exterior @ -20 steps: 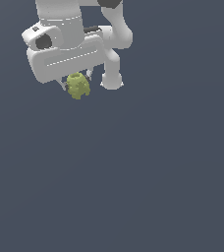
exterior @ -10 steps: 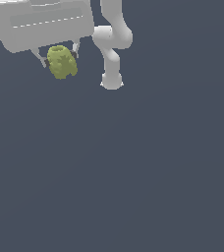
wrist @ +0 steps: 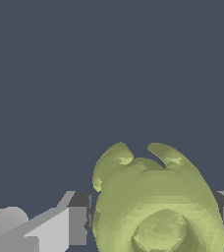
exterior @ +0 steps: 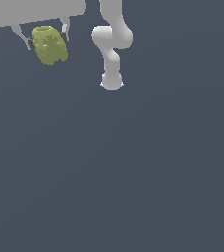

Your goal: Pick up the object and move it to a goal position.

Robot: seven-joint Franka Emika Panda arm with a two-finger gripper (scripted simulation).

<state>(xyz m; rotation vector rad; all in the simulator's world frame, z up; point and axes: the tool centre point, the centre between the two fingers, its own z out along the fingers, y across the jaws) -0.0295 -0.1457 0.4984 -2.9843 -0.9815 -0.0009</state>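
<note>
One lumpy olive-green object (exterior: 49,45).

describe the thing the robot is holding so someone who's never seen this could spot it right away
Start at the white robot arm at the top of the exterior view, then look toward that view's left, where its gripper reaches down. Clamped between the two fingers is the object, a small lumpy, barrel-shaped blob. It is the only olive-green thing against the plain dark grey background.
</note>
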